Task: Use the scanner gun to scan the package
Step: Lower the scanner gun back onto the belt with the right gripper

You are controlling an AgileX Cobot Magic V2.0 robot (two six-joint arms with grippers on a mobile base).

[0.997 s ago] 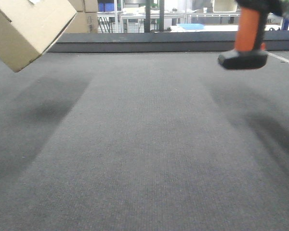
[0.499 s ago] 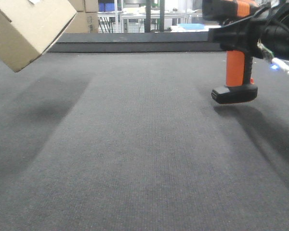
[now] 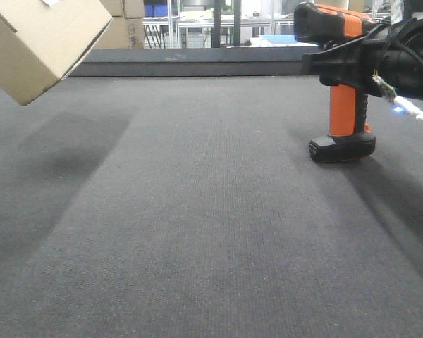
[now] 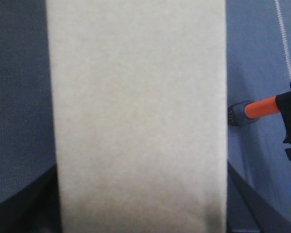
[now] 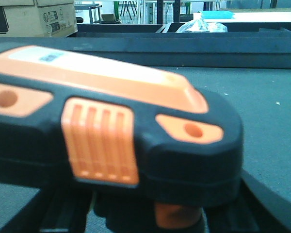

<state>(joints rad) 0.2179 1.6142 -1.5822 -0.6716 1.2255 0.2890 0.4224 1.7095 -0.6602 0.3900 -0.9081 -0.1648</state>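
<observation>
The package, a plain brown cardboard box, hangs tilted above the grey mat at the top left. In the left wrist view the package fills the middle of the frame, and my left gripper is shut on it, with dark fingers showing at both lower corners. The scanner gun stands upright at the right, its flat black base on or just above the mat. My right gripper is shut on its handle, just below the black and orange head. The orange handle also shows in the left wrist view.
A raised dark ledge bounds the far side of the grey mat. Behind it stand larger cardboard boxes and shelving. A white line runs along the mat's right side.
My right gripper has brought the scanner gun down and slightly left, from the top edge of the view to the mat. The package has stayed in place.
</observation>
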